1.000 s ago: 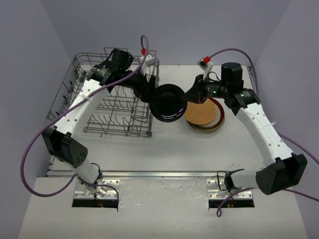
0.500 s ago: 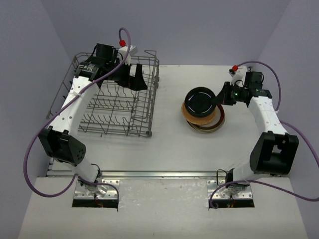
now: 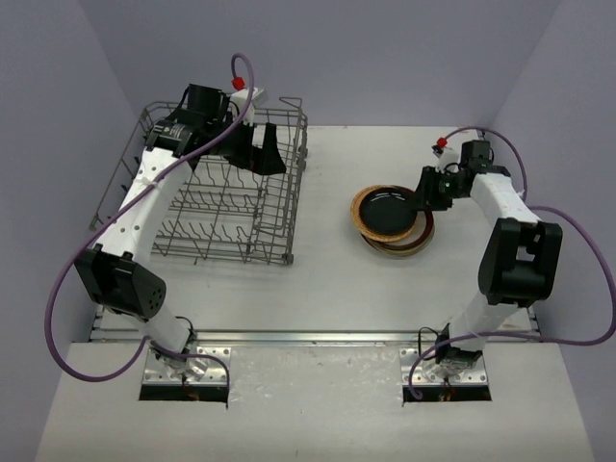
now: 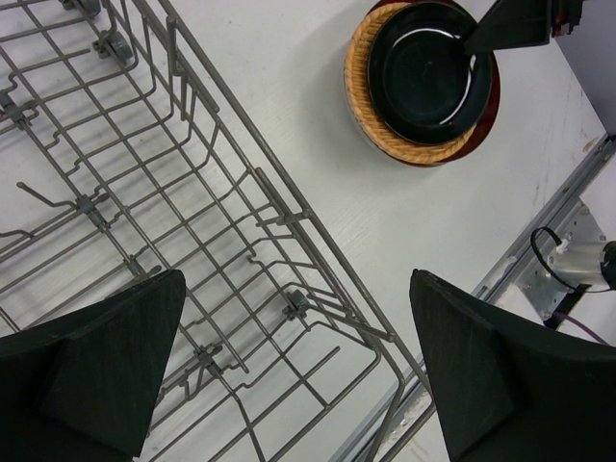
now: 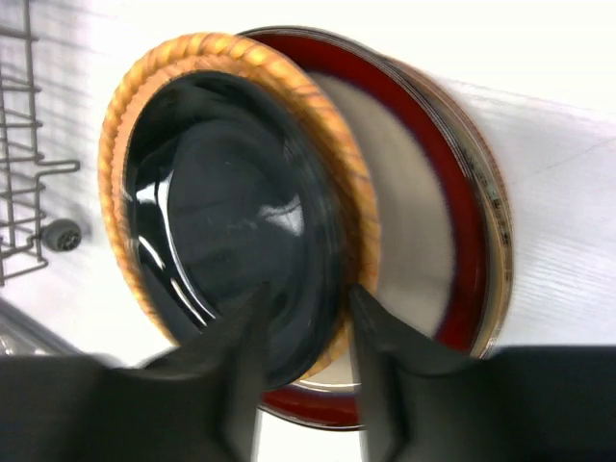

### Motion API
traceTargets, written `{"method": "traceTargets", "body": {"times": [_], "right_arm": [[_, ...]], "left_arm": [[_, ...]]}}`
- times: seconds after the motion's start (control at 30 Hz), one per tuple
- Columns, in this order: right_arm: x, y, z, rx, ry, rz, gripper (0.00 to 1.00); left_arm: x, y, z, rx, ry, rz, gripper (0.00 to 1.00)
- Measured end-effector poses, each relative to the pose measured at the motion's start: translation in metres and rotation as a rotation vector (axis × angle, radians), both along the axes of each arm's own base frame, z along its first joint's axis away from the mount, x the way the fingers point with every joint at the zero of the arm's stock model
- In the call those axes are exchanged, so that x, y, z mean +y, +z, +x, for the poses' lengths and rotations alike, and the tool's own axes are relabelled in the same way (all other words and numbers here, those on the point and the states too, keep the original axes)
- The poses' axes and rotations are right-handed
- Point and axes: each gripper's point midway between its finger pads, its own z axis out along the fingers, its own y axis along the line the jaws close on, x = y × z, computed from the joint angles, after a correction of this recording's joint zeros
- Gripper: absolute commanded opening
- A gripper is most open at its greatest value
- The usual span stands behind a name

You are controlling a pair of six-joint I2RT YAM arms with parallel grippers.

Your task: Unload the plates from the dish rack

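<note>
The black plate (image 3: 390, 205) is lying flat on the tan plate (image 3: 363, 222), topping the stack that is sitting on the table (image 3: 318, 279) well right of the dish rack (image 3: 221, 207). Your right gripper (image 3: 423, 192) is straddling the black plate's right rim, with a finger on either side. It is opening, not pinching. Your left gripper (image 3: 262, 154) is hanging over the rack's far right corner, jaws standing wide apart.
</note>
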Motion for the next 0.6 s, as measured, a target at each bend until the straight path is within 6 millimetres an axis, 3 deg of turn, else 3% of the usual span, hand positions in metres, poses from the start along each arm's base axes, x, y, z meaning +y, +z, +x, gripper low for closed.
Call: {"method": "traceTargets", "body": {"times": [0.1,0.27,0.4,0.5,0.6], "right_arm": [[-0.005,0.002,0.007,0.0,-0.006,-0.027,0.58],[-0.011,0.025,0.017,-0.06,-0.022,-0.062,0.58],[-0.01,0.056,0.021,-0.149,-0.036,-0.111,0.57],[0.012,0.087,0.024,-0.254,0.0,-0.164,0.51],[0.061,0.111,0.023,-0.333,0.086,-0.183,0.39]], "left_arm": [[0.0,0.0,0.0,0.001,0.003,0.0,1.0],[0.001,0.0,0.001,-0.002,0.011,0.006,1.0],[0.004,0.0,0.004,-0.012,0.027,0.018,1.0],[0.007,0.001,0.006,-0.023,0.045,0.028,1.0],[0.011,0.004,0.007,-0.037,0.065,0.04,1.0]]}}
